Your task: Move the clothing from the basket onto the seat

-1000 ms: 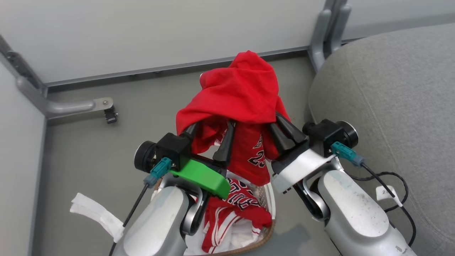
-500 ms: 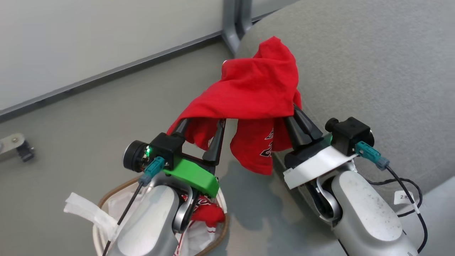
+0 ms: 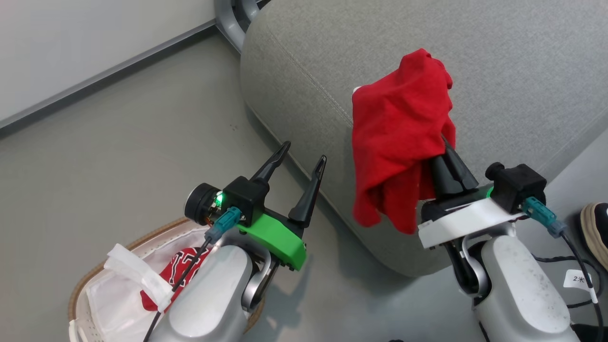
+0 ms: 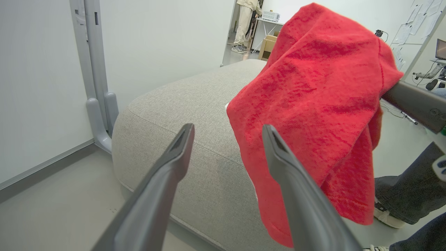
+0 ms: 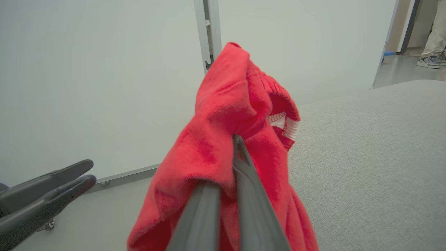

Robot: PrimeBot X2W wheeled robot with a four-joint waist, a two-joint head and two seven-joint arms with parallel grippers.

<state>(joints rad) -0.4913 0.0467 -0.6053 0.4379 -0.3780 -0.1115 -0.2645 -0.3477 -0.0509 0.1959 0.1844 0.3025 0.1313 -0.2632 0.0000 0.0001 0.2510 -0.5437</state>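
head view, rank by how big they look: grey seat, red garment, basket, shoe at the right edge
1. grey seat
2-3. red garment and basket: they look about alike, and the basket is cut off by the frame, so unranked
4. shoe, only partly in frame

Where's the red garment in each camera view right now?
Head view: right of centre, the red garment draped over the right gripper, grey seat behind it.
Left wrist view: upper right, hanging beyond the open left fingers.
Right wrist view: centre, bunched around the shut right fingers.
Shared landmark: the grey seat.
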